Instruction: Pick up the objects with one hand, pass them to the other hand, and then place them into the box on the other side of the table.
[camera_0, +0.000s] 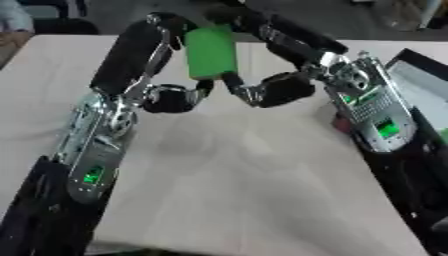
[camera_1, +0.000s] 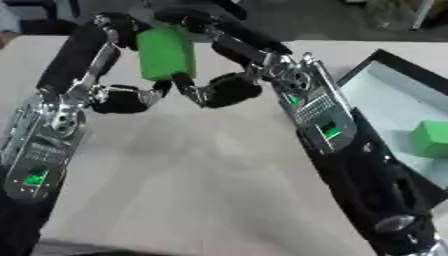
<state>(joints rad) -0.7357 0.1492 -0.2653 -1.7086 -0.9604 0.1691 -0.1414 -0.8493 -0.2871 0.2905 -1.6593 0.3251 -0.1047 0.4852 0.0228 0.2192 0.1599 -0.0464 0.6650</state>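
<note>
Both forearms rise from the near edge; one green block (camera_0: 211, 52) is held above the table (camera_0: 245, 190) by the left hand (camera_0: 144, 55), with the right hand (camera_0: 289, 47) open beside it. A second green block (camera_1: 430, 139) lies in the one box (camera_1: 385, 95) at right.

A bright green block (camera_0: 211, 51) sits between black-and-silver hands. The table (camera_0: 245, 175) is pale beige. A second green block (camera_1: 430, 138) lies in the black-rimmed, pale-floored box (camera_1: 389, 107).
</note>
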